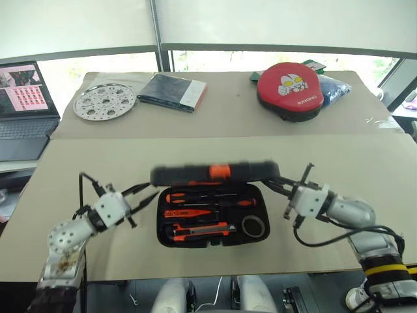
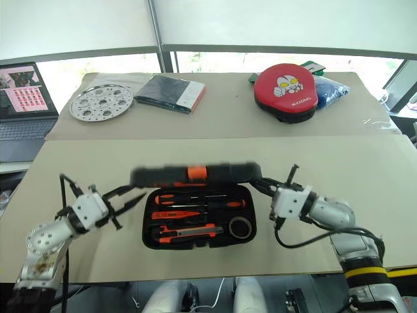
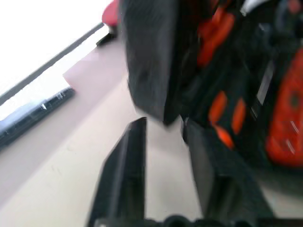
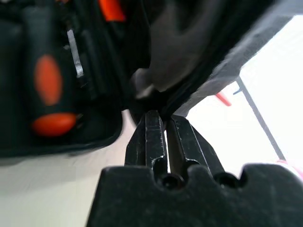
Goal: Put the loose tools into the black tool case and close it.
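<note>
Black moulded-plastic hinged tool case (image 1: pixel 212 225) half-open, lid edge blurred, spread left gripper (image 1: pixel 144 193) beside its left edge, near-pressed right gripper (image 1: pixel 272 184) at lid's right corner, bare tabletop (image 1: pixel 339 156) beyond.

Black moulded-plastic tool case (image 1: pixel 212 225) sits centre-front on the beige tabletop (image 1: pixel 195 147), lid (image 1: pixel 215 173) raised over its far edge. Inside: orange-and-black screwdrivers (image 1: pixel 208 197) toward the back, orange-black utility knife (image 1: pixel 199 229) at front, small grey tape roll (image 1: pixel 253 226) front-right. Left gripper (image 1: pixel 146 193) just left of case, right gripper (image 1: pixel 272 186) at its right, possibly touching the lid. Far side: perforated round metal plate (image 1: pixel 104 102) left, dark flat book (image 1: pixel 172 92) beside it, red round pad (image 1: pixel 290 90) right.
</note>
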You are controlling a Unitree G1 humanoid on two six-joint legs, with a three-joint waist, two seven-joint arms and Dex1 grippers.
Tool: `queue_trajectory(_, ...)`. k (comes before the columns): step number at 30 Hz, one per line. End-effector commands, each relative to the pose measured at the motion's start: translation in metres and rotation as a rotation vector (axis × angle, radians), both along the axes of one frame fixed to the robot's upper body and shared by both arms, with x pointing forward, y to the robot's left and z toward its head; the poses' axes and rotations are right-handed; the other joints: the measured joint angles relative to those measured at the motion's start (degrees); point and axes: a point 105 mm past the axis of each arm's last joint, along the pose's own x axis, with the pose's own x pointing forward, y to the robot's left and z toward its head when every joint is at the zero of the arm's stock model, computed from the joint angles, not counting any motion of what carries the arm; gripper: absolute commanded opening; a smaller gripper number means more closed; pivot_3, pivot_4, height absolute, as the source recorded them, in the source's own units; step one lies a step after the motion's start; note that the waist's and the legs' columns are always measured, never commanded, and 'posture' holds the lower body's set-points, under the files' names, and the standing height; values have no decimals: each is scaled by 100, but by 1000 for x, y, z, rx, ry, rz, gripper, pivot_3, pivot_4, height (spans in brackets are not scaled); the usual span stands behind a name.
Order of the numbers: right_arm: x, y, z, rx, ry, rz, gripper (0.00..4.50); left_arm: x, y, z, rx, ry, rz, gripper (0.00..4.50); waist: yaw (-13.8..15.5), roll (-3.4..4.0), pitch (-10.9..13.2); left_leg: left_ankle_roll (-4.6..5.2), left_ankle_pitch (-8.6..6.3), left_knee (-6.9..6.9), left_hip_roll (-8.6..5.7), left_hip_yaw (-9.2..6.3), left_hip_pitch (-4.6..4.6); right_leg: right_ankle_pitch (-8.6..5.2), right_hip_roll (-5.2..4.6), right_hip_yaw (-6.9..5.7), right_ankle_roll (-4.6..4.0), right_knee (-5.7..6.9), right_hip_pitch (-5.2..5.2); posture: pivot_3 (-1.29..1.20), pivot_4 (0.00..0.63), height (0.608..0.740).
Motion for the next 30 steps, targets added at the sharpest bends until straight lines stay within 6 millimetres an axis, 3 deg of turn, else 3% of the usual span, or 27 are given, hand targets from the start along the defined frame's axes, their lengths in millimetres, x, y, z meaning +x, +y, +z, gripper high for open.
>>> queue_trajectory(1,-7,-13,-9,-40,17,-12,1773,-1,9,6,-10,7,20,3155,30,-6,3,8,-5,0,0,-3,9,-1,-8,0,-3,1,8,0,150,740)
queue_trajectory(5,-7,-28,2,19,52,-68,3133,6,26,5,-136,164,112,4494,-1,-5,3,12,-6,1,2,1,21,5,-11,22,-8,13,7,0,150,740)
queue_trajectory(7,-11,-40,8,97,163,-113,3133,14,30,11,-193,211,134,4494,-4,-5,3,12,-6,1,8,1,24,5,-11,21,-9,17,7,0,150,740)
queue_trajectory(9,-20,-48,14,179,281,-139,2732,23,28,19,-213,234,131,4037,16,-5,3,12,-6,2,11,-3,25,6,-11,17,-10,18,9,0,150,740)
queue_trajectory(11,-40,-50,13,164,418,-96,2052,37,22,29,-207,234,113,3316,95,-4,3,17,-10,2,11,-6,22,6,-16,14,-10,16,11,0,150,740)
queue_trajectory(12,-48,-48,13,148,459,-76,1827,42,19,31,-209,255,107,3092,120,-5,3,23,-13,4,9,-11,19,7,-19,8,-9,13,13,0,150,740)
queue_trajectory(17,-74,-27,7,89,577,-11,50,53,4,35,-151,327,30,1150,62,-7,2,31,-19,8,10,-9,20,13,-18,13,-5,3,16,0,150,740)
queue_trajectory(20,-85,-15,2,86,625,12,0,55,-5,40,-153,334,-12,28,49,-9,3,26,-20,8,9,-4,20,13,-12,21,-4,5,9,0,150,740)
queue_trajectory(24,-106,4,-13,58,724,40,0,54,-15,39,-143,385,-54,28,87,-11,4,24,-19,8,9,-4,15,11,-8,17,-4,4,6,0,150,740)
queue_trajectory(30,-112,19,-36,-3,799,-2,0,51,-19,19,-45,464,-45,28,100,-17,7,28,-22,21,6,-5,0,11,-10,18,-2,2,1,0,150,740)
